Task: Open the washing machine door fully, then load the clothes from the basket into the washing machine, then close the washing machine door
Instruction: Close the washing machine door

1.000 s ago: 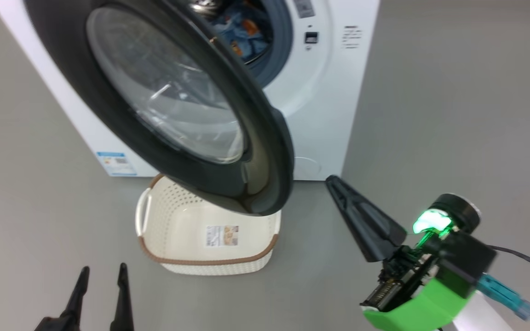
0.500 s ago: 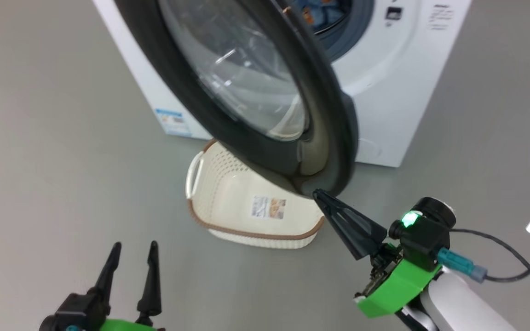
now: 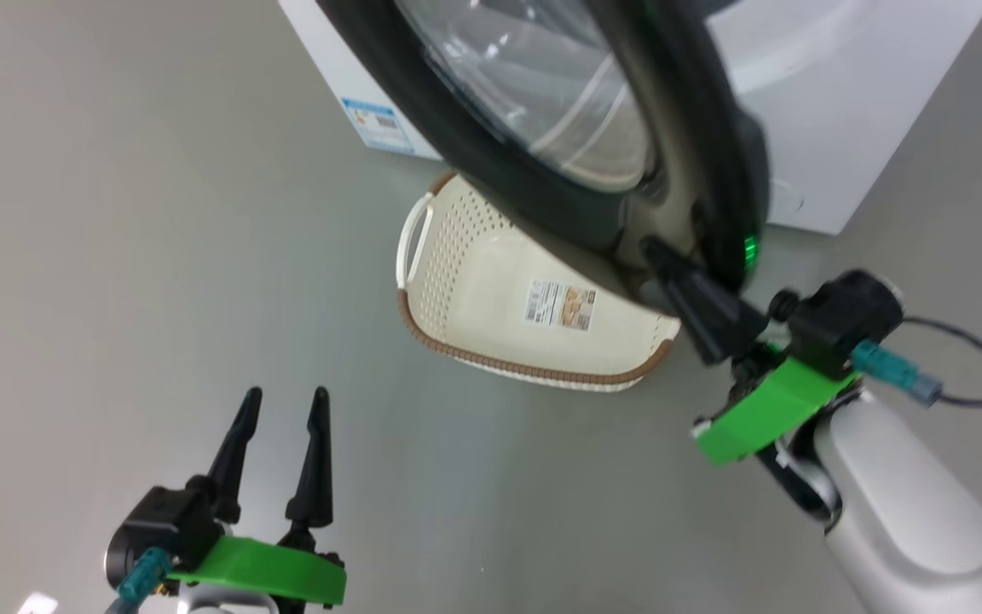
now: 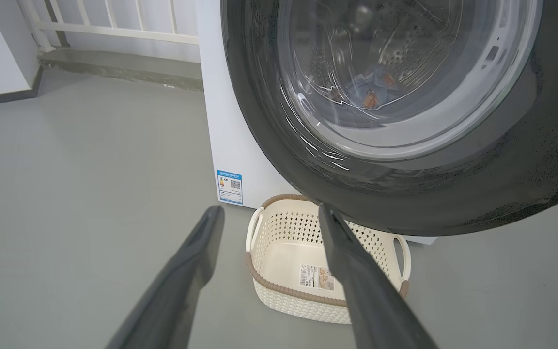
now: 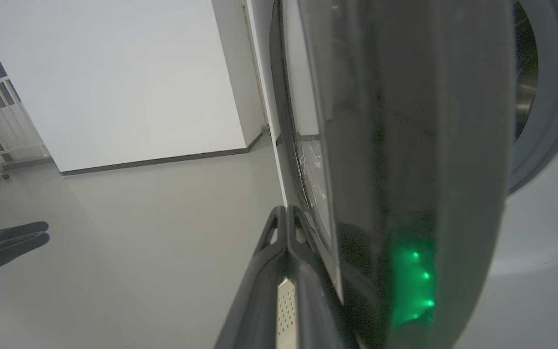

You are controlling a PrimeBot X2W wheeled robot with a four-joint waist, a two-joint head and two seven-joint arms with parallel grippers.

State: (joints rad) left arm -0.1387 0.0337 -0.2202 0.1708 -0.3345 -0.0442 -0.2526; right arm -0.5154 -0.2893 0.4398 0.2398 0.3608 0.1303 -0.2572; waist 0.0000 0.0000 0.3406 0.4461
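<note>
**Item 1, the washing machine door (image 3: 542,94).** It stood swung out from the washing machine (image 3: 832,111), round, with a black rim and a bulging glass centre. In the right wrist view it showed nearly edge-on, its outer face turned to the robot's left (a green glow lay on the rim edge).

**Item 2, right gripper (image 3: 653,249).** The fingers were pressed together into one dark wedge. The tip lay against the door's lower edge, pointing up and in toward the machine.

**Item 3, left gripper (image 3: 285,394).** The fingers were spread apart and held nothing. It hung well clear of the door, low and to the robot's left, pointing toward the door.

**Item 4, the basket (image 3: 482,290).** It sat on the grey floor (image 3: 158,213) directly beneath the door, open side up. Its long axis ran handle to handle. Only a label sticker (image 3: 560,306) lay on its bottom.

**Item 5, the clothes (image 4: 371,92).** A blue and orange bundle lay behind the door, seen through its glass in the steel drum.
</note>
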